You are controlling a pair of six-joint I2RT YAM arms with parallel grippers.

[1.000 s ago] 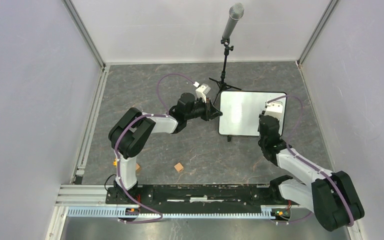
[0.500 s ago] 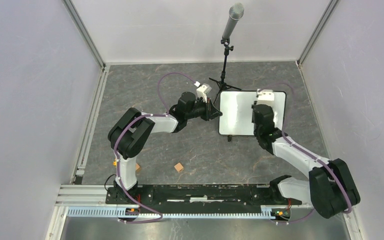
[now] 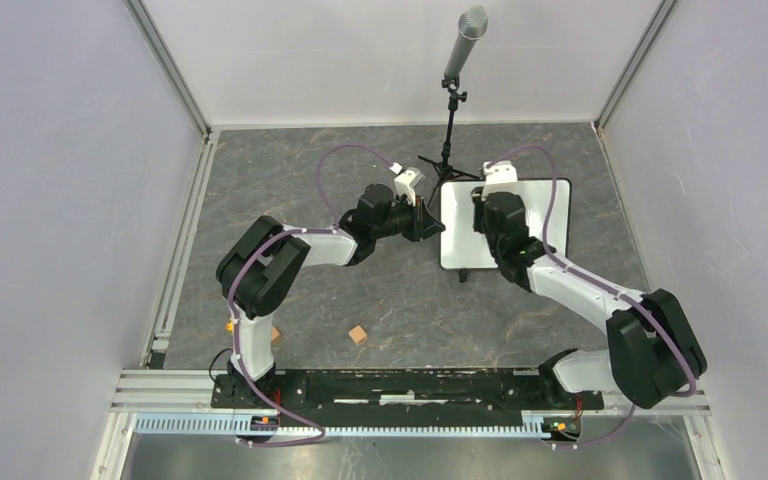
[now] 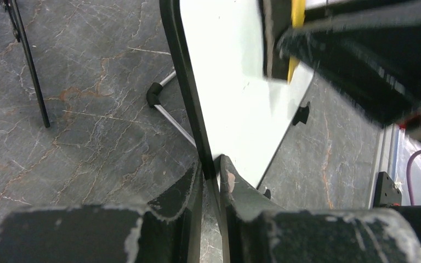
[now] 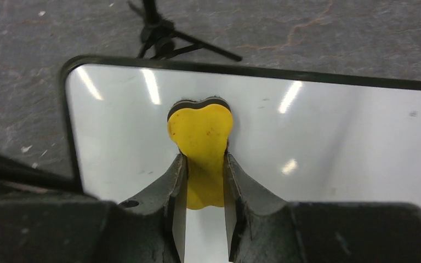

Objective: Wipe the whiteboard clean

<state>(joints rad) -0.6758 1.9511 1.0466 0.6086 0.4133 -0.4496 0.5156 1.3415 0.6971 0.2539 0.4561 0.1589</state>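
Wiping step: whiteboard (image 3: 552, 215) at tabletop's far-right. Left tool (image 4: 212, 174) pinched shut on its left rim; right tool (image 5: 203, 164) clamps yellow eraser (image 5: 200, 129) flat on board. Next, probably: sweep across with steady pressure.

Counter (image 3: 380, 300): grey marbled slab, walls on three sides. Whiteboard (image 3: 457, 225) far centre-right. Microphone stand (image 3: 451, 125): tripod legs just beside board's far-left corner. Wooden cube (image 3: 358, 334) near centre-front. Second cube (image 3: 275, 335) beside left arm base, partly hidden.
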